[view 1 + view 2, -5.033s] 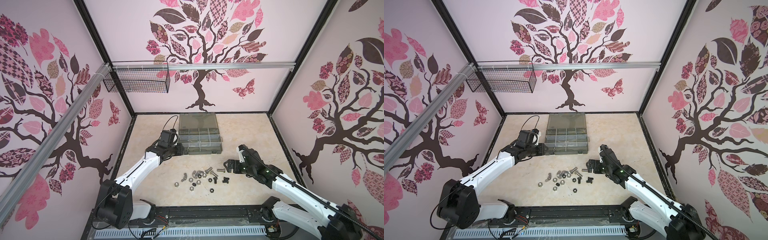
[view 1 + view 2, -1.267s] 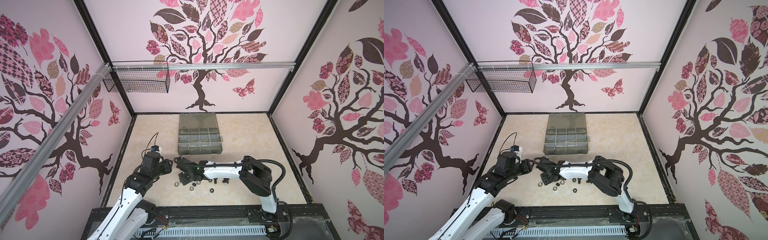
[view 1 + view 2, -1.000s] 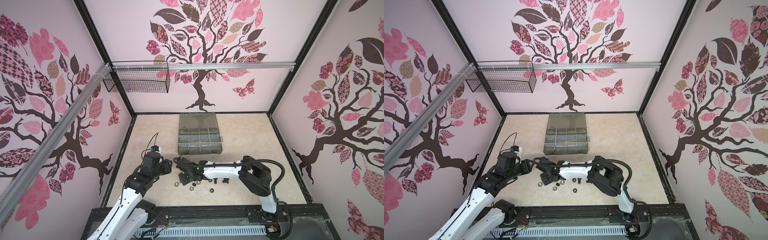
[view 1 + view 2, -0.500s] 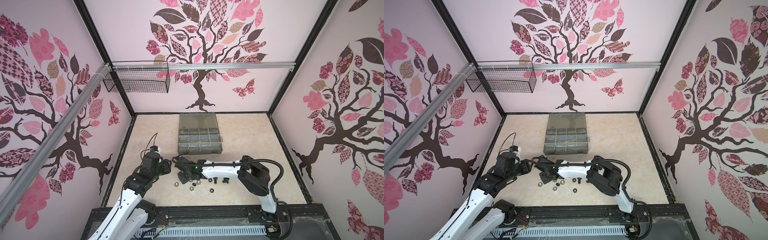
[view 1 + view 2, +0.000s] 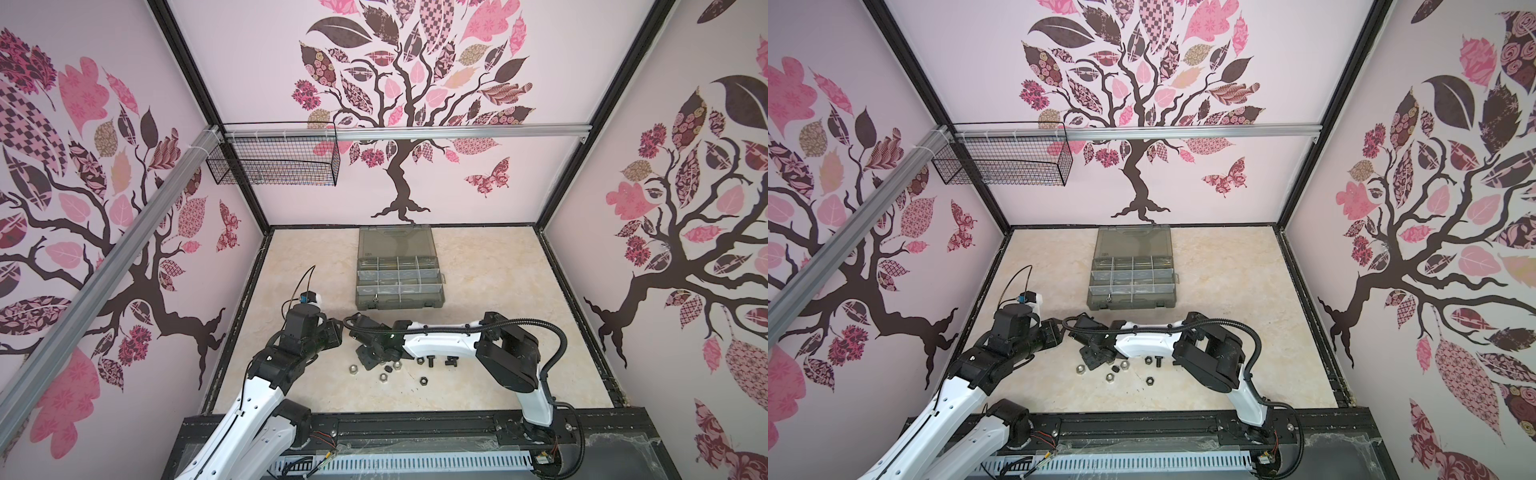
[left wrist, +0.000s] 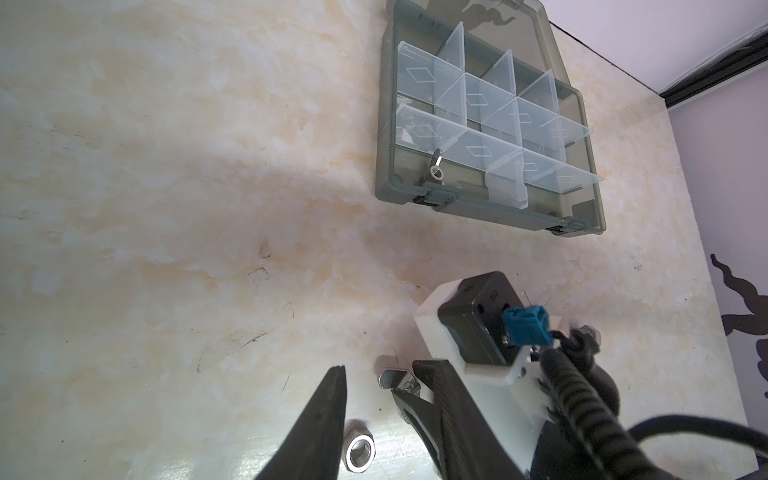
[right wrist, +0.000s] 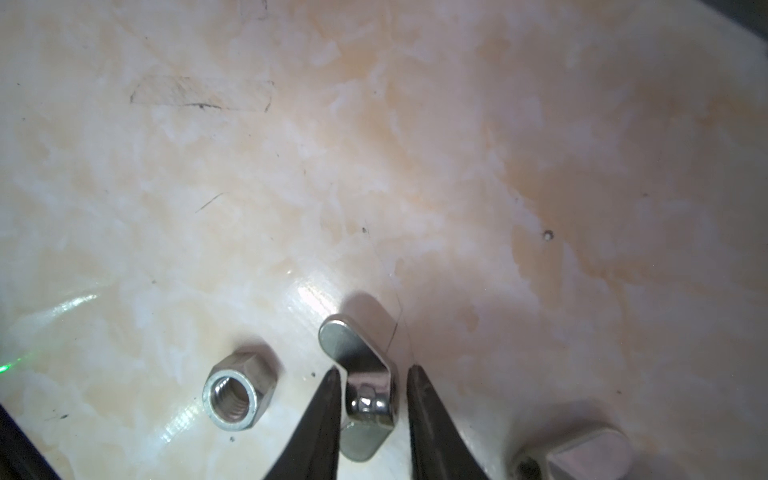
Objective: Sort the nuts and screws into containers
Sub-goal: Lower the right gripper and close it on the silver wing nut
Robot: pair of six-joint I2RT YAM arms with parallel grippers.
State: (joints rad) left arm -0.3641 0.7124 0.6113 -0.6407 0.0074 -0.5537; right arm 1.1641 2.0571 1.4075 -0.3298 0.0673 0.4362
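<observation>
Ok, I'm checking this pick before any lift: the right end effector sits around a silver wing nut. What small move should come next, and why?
Probably close the right end effector fully before lifting. Its fingers straddle the hub of the wing nut, but a thin gap shows beside one finger, so the grip doesn't look firm yet.

A robot lab booth: tree-decal walls (image 5: 540, 174), aluminium rail (image 5: 457, 133), marble-look tabletop (image 5: 478, 270).
</observation>
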